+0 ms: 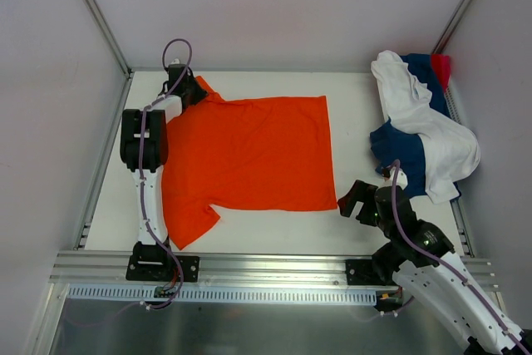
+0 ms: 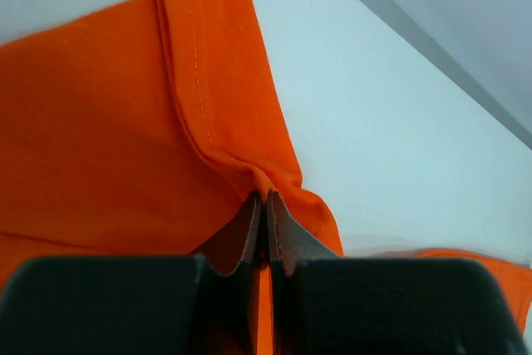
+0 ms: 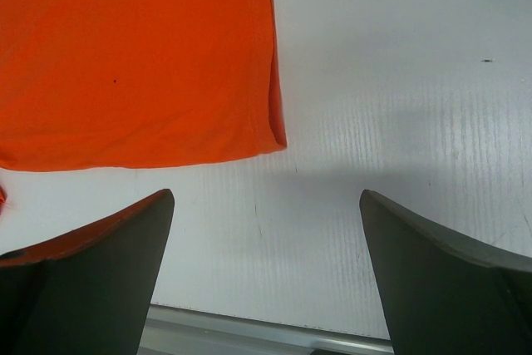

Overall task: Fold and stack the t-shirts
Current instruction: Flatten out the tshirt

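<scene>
The bright orange t-shirt (image 1: 249, 155) lies spread flat across the middle of the white table (image 1: 353, 101). My left gripper (image 1: 184, 89) sits at the shirt's far left sleeve. In the left wrist view its jaws (image 2: 266, 199) are shut on a pinched fold of orange cloth (image 2: 100, 122) by the hem. My right gripper (image 1: 353, 201) hangs open just off the shirt's near right corner. In the right wrist view nothing but bare table lies between its fingers (image 3: 266, 197), and the orange corner (image 3: 133, 56) is ahead to the left. A white t-shirt (image 1: 420, 114), a navy one (image 1: 389, 143) and a red-pink one (image 1: 440, 66) lie heaped at the far right.
Grey enclosure walls close in the table on the left, back and right. A metal rail (image 1: 266, 268) runs along the near edge, with both arm bases on it. The heap of shirts spills over the table's right edge.
</scene>
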Controlling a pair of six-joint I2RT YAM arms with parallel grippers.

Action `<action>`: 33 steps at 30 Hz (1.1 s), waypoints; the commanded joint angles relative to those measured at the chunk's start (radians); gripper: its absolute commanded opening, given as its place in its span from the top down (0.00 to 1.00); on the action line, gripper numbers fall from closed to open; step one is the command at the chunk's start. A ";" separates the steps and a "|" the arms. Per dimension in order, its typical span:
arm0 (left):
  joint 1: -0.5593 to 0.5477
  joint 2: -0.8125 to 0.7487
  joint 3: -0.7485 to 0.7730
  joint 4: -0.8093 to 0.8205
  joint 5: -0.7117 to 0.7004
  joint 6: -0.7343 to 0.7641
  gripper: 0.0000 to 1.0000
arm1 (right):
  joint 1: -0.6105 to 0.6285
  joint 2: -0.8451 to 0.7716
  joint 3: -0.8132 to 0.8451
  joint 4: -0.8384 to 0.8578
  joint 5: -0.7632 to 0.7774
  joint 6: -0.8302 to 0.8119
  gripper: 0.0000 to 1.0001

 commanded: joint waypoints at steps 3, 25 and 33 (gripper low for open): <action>0.013 0.016 0.054 -0.015 0.026 -0.018 1.00 | 0.004 -0.001 -0.010 0.021 0.009 -0.013 0.01; 0.001 0.219 0.397 0.085 0.153 -0.012 0.32 | 0.005 0.054 -0.030 0.070 0.015 -0.021 0.01; 0.002 0.335 0.594 0.304 0.224 -0.068 0.01 | 0.005 0.094 -0.035 0.090 0.018 -0.027 0.01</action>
